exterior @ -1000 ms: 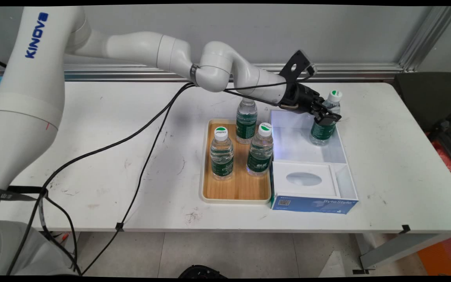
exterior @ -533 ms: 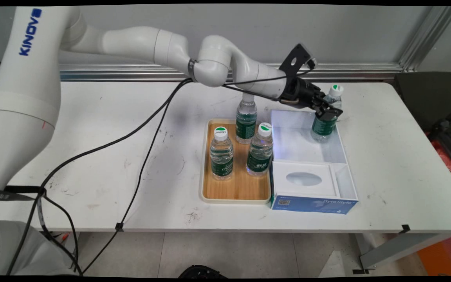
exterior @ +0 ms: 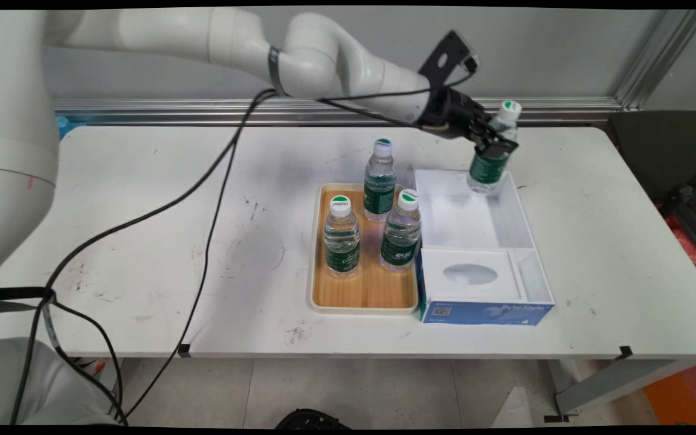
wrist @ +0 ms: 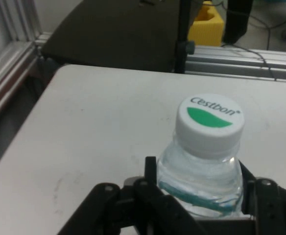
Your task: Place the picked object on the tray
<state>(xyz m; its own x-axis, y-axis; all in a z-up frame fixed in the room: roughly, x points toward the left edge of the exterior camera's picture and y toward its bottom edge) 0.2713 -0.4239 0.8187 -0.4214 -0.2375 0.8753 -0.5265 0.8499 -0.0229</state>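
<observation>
Nearest the room's front edge, well below the pincer, a blue-fronted white box lettered "Byte Style" sits on the white table, its near compartment holding a white insert with an oval hollow. Touching the box's left side is a cream-rimmed wooden tray, on which three small water bottles stand upright: one with a green-and-white cap at the tray's left, a second just beside the box wall, and a third at the tray's far end.

Farther back, the box's large open compartment lies directly beneath the pincer. Above its far right corner, the black pincer at the end of the white arm is clenched around the shoulder of a fourth water bottle, which hangs tilted, its white cap leaning away to the upper right and its base clear of the box floor, level with the box's far rim. From the hand camera, the black fingers press both sides of the clear bottle just under its "Cestbon" cap, with bare tabletop beyond.

Black cables trail from the arm down across the table's left half.
</observation>
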